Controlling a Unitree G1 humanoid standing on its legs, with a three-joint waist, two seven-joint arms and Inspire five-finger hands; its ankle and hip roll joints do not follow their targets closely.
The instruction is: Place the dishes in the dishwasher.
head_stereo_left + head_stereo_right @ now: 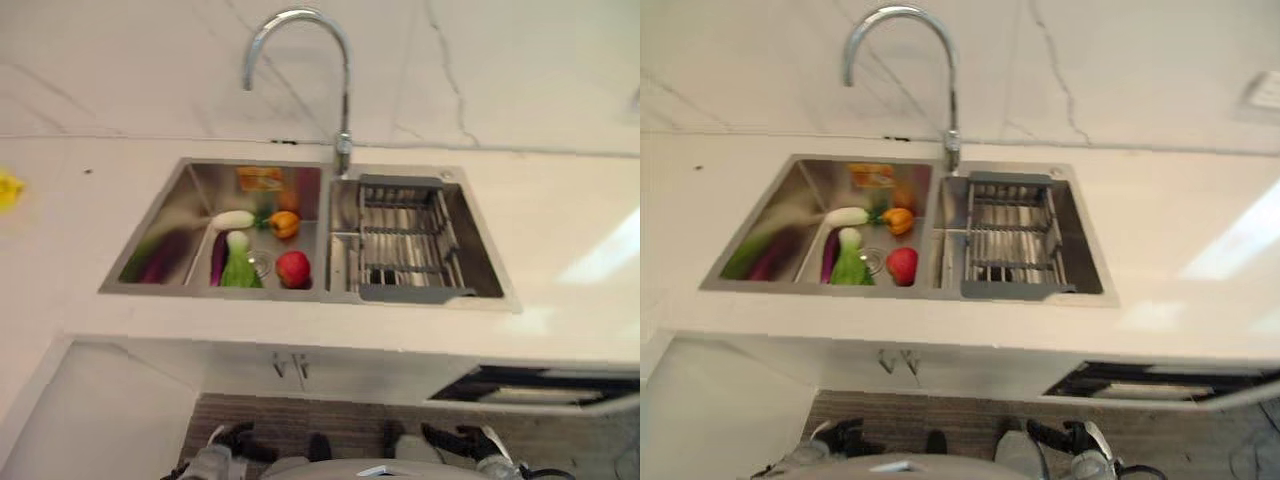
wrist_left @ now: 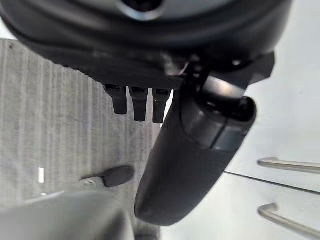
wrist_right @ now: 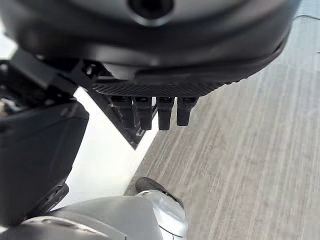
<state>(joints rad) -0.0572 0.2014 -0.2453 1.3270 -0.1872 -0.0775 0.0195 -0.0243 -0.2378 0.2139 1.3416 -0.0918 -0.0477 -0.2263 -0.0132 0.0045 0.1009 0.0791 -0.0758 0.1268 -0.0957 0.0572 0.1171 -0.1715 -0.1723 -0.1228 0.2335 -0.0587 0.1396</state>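
Both hands (image 1: 235,440) (image 1: 455,440) hung low, fingers straight and empty; the grey metal sink rack (image 1: 405,240) held no visible dishes.

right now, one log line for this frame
left hand open, idle | right hand open, idle | sink: vegetables | rack empty

Dishwasher (image 1: 540,385) drawer closed under counter, lower right; contents unclear.

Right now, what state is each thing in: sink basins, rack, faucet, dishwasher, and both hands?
Left basin: holds vegetables and fruit.
Right basin: holds the rack.
Rack: appears empty.
Faucet: no water visible.
Dishwasher: closed.
Left hand: open, holding nothing.
Right hand: open, holding nothing.
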